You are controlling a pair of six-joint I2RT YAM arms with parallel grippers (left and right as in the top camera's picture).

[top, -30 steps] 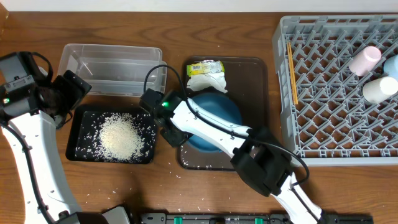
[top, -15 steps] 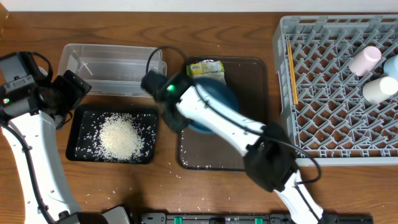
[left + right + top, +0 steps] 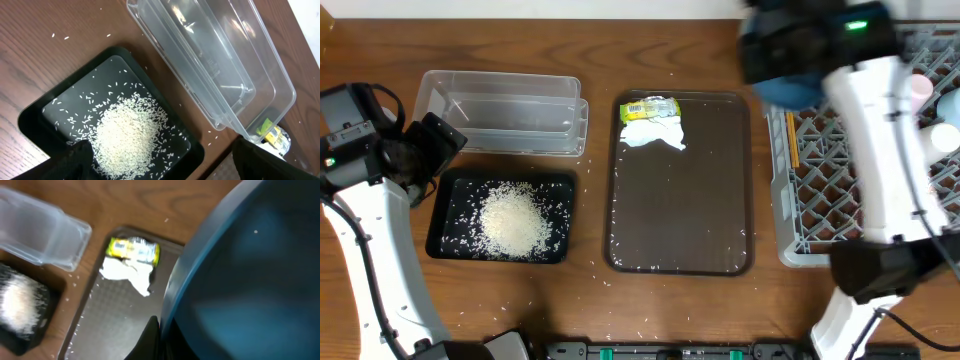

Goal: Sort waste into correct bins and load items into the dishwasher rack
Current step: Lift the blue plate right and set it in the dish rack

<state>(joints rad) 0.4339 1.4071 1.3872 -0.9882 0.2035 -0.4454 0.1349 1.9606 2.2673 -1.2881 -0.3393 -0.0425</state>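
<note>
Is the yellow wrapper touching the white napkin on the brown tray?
Touching. The overhead view shows the wrapper lying against the top edge of the napkin, with no brown tray showing between them.

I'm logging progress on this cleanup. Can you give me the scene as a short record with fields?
rice: piled in black tray
clear tub: empty
napkin, wrapper: on brown tray's far end
bowl: held over rack's corner, right jaws shut on it
chopsticks: in rack
left jaws: open, holding nothing
</note>
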